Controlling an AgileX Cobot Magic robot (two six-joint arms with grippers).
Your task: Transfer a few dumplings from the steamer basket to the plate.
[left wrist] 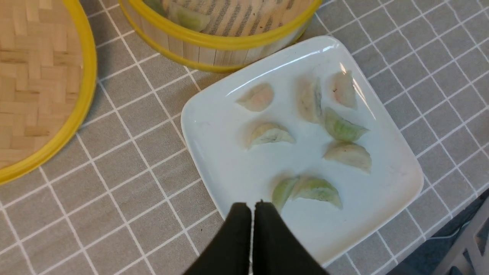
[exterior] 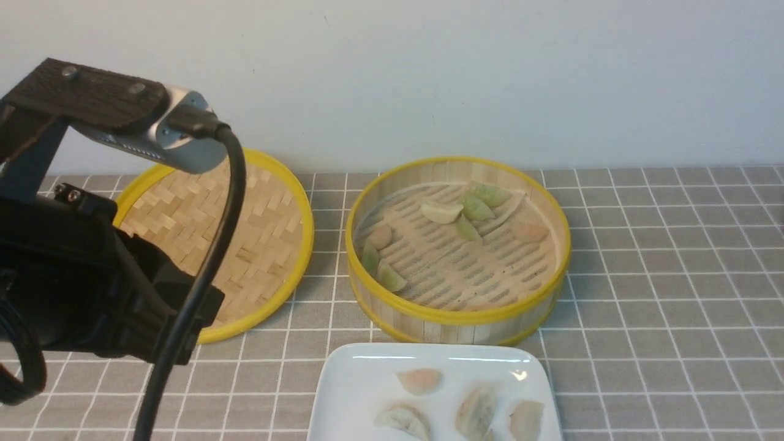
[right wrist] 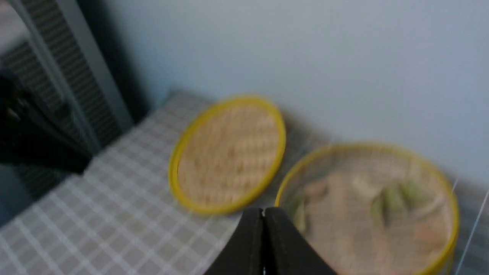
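**Dumplings split between plate and basket, both grippers shut and empty**

Dumplings [left wrist: 270, 133] on the plate: eight in the left wrist view, spread apart. Two are pinkish-pale along the basket side, one green one sits mid-plate, and a green pair touch each other at the edge nearest the robot. The front view crops the plate and shows only four.

More dumplings are in the steamer basket [exterior: 459, 315], about eight. A cluster of one whitish and three green sits toward the back, one pinkish one is on the right, and three lie along the left wall. All rest on the slotted floor.

The plate [exterior: 355, 392] is white and sits just in front of the basket on the robot's side. Its corner is very near the basket wall; I can't tell if they touch.

Left gripper [left wrist: 252, 206]: jaws pressed together with nothing between them. It hovers high above the table, to the left of the plate and not touching any dumplings.

Right gripper [right wrist: 263, 210]: jaws closed flat, holding nothing. It is raised and looks toward the basket. That view is motion-blurred, and this arm is not in the front view.

The left arm [exterior: 92, 288], with its wrist camera [exterior: 141, 131] and cable [exterior: 202, 288], fills the left of the front view.

The woven lid [exterior: 257, 233] leans against the wall to the left of the basket, close to it but apart. Everything sits on a grey grid tablecloth [exterior: 674, 275] with a pale wall [exterior: 429, 73] behind.
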